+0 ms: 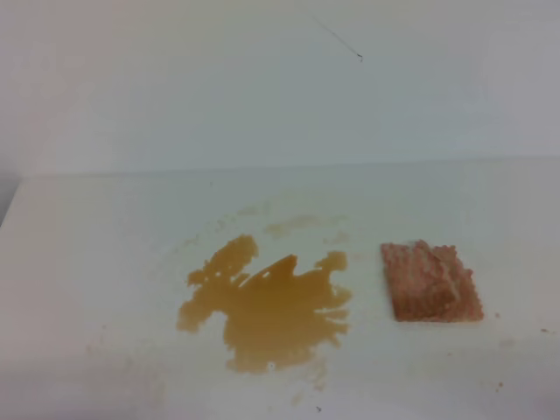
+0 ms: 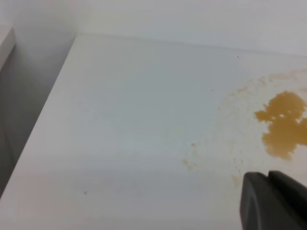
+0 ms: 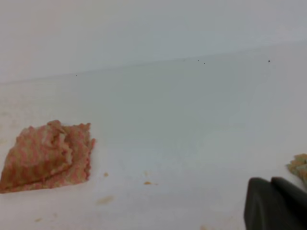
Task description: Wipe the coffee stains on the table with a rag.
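The coffee stains [image 1: 267, 311] form a ragged amber-brown puddle on the white table [image 1: 79, 254], with faint tan smears [image 1: 302, 223] behind it. Part of the puddle [image 2: 285, 124] shows at the right of the left wrist view. The rag [image 1: 430, 282], a small pinkish-brown bumpy cloth, lies flat and slightly rumpled to the right of the puddle, apart from it. No arm appears in the exterior view. The left gripper [image 2: 267, 176] shows only as dark fingers pressed together at the lower right corner, empty. The right gripper [image 3: 271, 181] looks the same, shut and empty, well right of the rag [image 3: 48, 155].
A white wall rises behind the table. The table's left edge [image 2: 38, 124] drops to a grey gap. Small tan crumbs and specks [image 3: 146, 182] dot the surface near the rag. A bit of tan, cloth-like texture [image 3: 300, 167] shows at the right edge of the right wrist view.
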Tool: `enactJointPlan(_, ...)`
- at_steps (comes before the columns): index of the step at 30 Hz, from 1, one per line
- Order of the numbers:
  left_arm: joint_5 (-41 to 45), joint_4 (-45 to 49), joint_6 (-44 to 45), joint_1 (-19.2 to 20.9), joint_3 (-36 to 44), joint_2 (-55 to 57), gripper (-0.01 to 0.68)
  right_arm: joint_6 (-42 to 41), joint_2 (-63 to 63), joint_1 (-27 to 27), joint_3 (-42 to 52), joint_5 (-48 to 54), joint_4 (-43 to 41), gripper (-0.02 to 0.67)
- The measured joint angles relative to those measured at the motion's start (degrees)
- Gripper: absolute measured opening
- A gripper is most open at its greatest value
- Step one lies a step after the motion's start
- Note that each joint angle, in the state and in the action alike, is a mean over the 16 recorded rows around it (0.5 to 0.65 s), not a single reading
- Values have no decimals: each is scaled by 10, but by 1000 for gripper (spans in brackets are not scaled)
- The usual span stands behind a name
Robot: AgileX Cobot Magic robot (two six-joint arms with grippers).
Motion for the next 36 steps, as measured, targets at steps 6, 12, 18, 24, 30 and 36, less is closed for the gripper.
enactJointPlan(6, 0, 0, 0, 0, 0, 0, -3, 0, 0, 0, 0, 0, 0, -3)
enactJointPlan(12, 0, 0, 0, 0, 0, 0, -3, 0, 0, 0, 0, -4, 0, -3)
enactJointPlan(18, 0, 0, 0, 0, 0, 0, -3, -2, 0, 0, 0, -32, 22, -3)
enactJointPlan(24, 0, 0, 0, 0, 0, 0, -3, -6, 0, 0, 0, -79, 52, -3)
enactJointPlan(30, 0, 0, 0, 0, 0, 0, -2, -11, 0, 0, 0, -143, 87, -3)
enactJointPlan(36, -1, 0, 0, 0, 1, -1, -2, -10, -1, 0, 0, -205, 100, -3)
